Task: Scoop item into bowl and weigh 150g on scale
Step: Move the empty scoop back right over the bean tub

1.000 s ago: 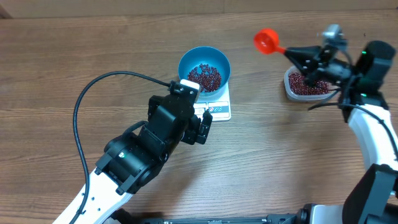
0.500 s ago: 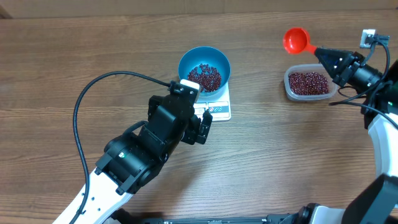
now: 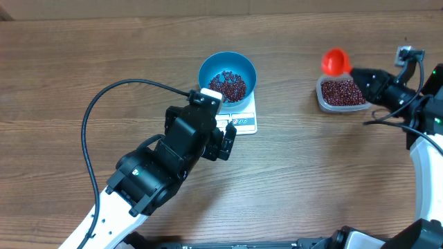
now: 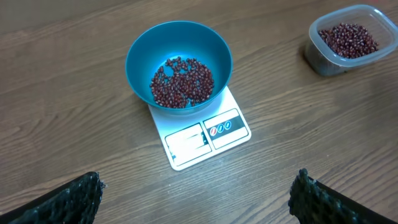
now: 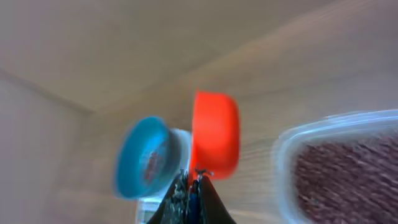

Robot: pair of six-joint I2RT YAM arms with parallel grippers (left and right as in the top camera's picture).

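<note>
The blue bowl stands on the white scale and holds a layer of dark red beans. My left gripper hovers open just in front of the scale, nothing between its fingers. In the left wrist view the bowl, its beans and the scale lie ahead of the open left gripper. My right gripper is shut on the handle of a red scoop, whose cup hangs over the far left rim of the clear tub. The right wrist view is blurred: scoop, bowl, right gripper.
The clear tub is filled with more beans at the right; it also shows in the left wrist view as the tub and in the right wrist view as the tub. A black cable loops left of the left arm.
The right arm has carried the red scoop rightward from between bowl and tub, then down to the tub's far rim. The left arm has stayed still.
</note>
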